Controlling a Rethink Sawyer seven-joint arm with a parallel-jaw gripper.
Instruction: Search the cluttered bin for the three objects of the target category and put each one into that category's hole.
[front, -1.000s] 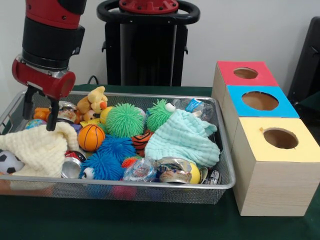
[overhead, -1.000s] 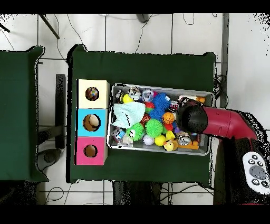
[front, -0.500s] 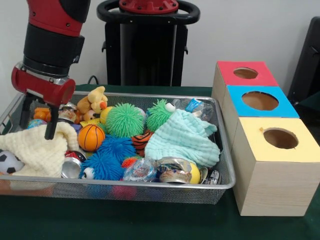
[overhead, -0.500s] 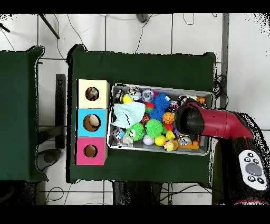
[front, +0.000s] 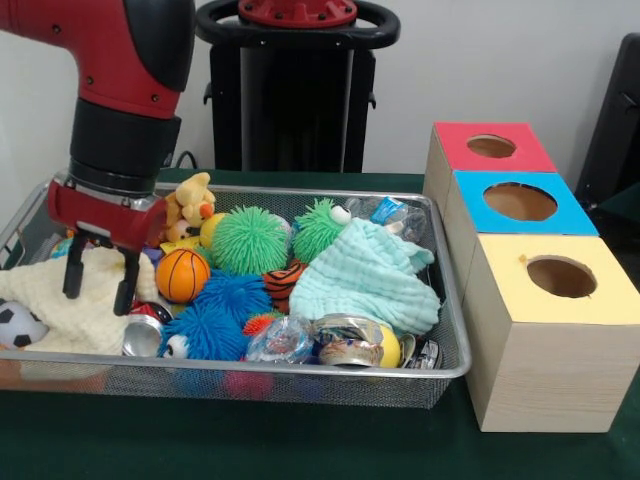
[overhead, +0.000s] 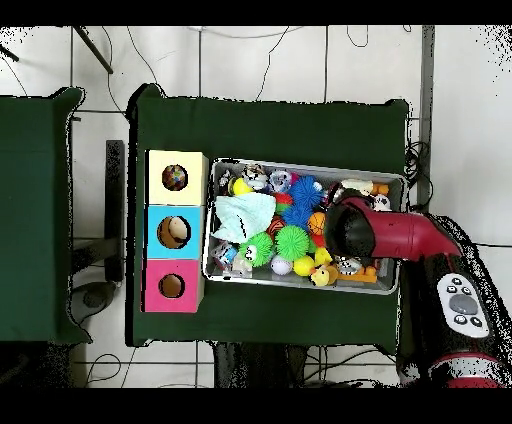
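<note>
Toy-crammed mesh bin (front: 455, 345) (cloths too)

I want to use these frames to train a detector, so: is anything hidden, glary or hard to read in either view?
Front view: even light, the gripper open over the cream cloth; shiny wrapped items near the front rim glint. Overhead view: the arm hides part of the bin and the gripper itself.

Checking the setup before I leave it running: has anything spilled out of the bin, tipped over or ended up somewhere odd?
Nothing stands out. The toys, balls and two cloths all sit inside the wire mesh bin, none on the green tablecloth. The three wooden boxes stand upright in a row. The open claw hangs above the cream knitted cloth.
</note>
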